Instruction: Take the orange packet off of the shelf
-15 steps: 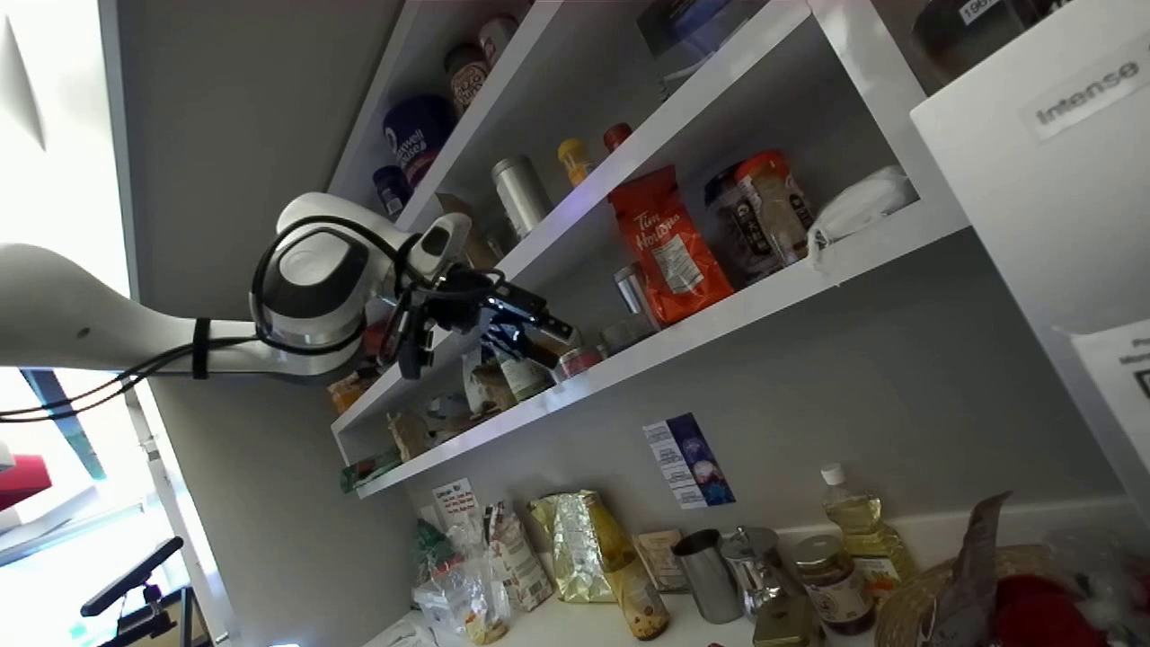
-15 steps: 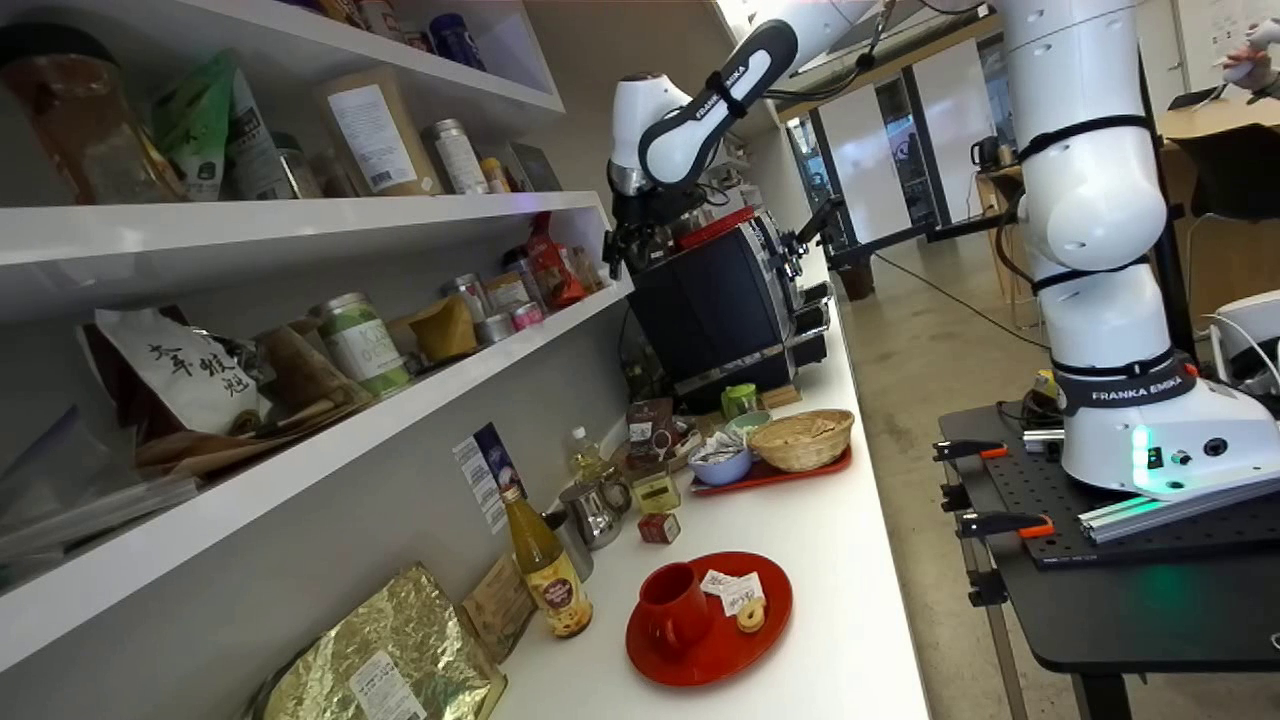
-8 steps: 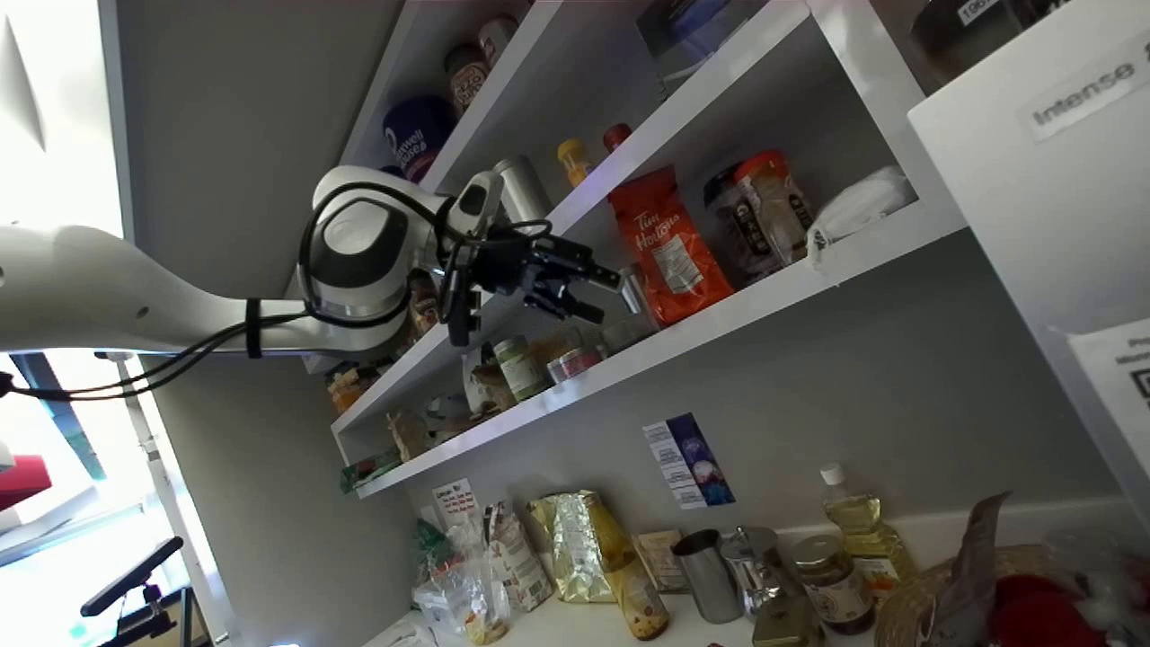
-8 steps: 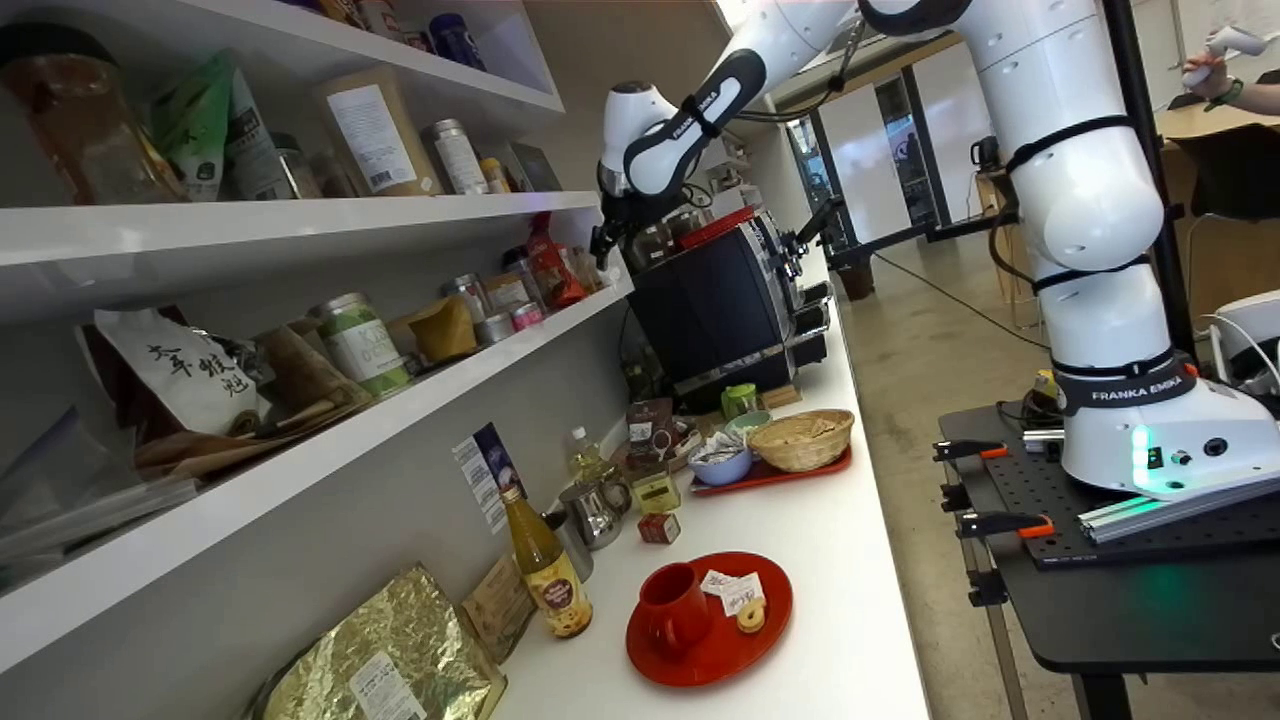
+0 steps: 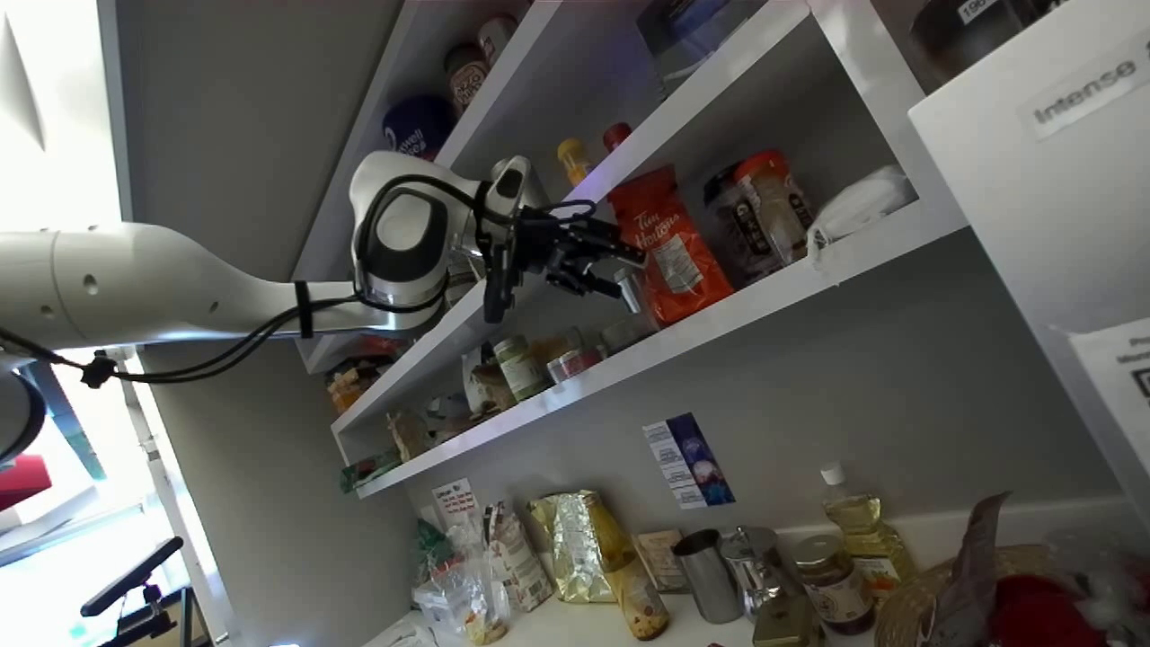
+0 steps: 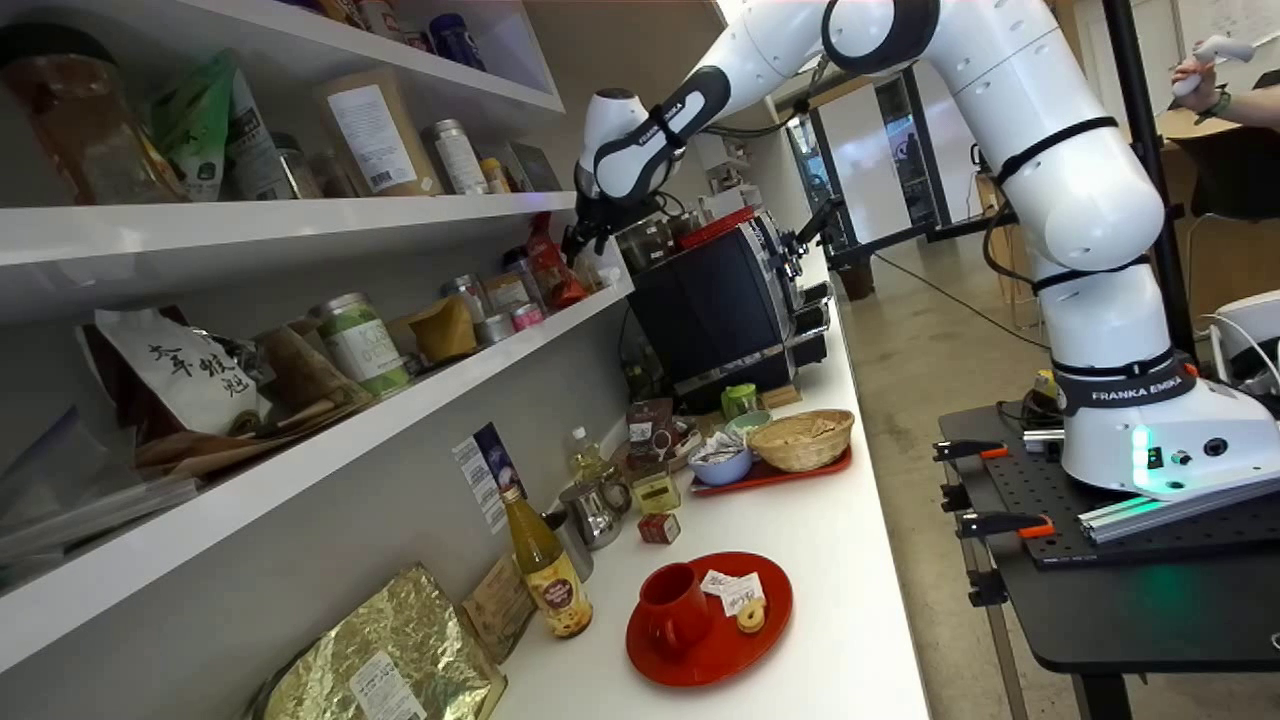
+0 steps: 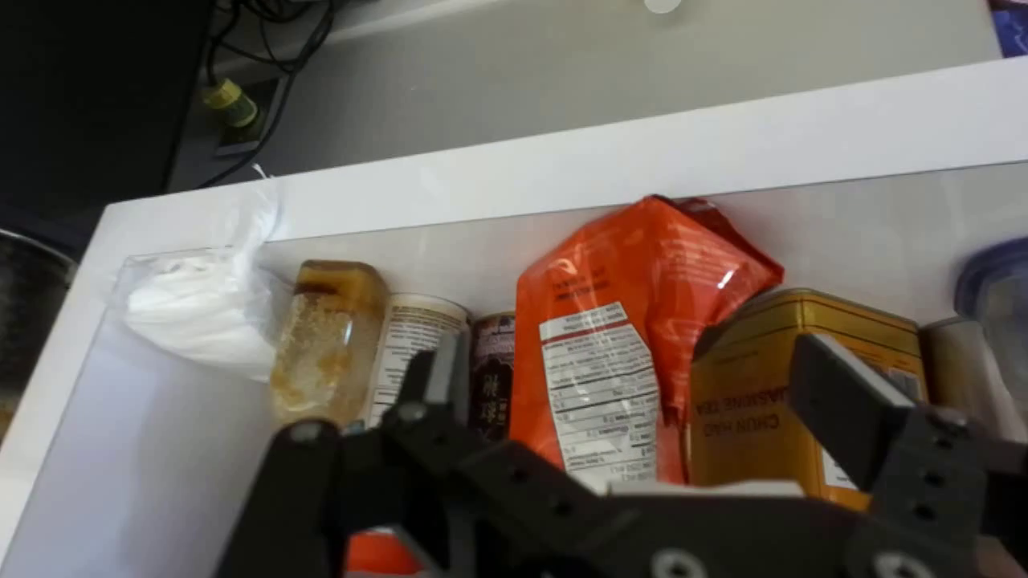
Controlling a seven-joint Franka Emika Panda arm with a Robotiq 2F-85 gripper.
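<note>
Packet [image 5: 672, 247], orange, standing upright on shelf [image 5: 773, 293], straight ahead of gripper [image 7: 649, 373], framed between its wide-spread fingers [image 7: 843, 401]; nothing in grip; gap in depth hard to judge.

The shelf [image 5: 791, 286] carries the orange packet [image 5: 672, 244] — probably a tin [image 7: 755, 393], too.

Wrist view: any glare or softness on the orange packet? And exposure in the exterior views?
Wrist view: white glints on the orange packet, fine print on its label mostly too soft to read, the pincer dark; in an exterior view, the bright patch at the left edge blown out, the grey wall beside it dim; in an exterior view, a faint glare spot on the upper board.
</note>
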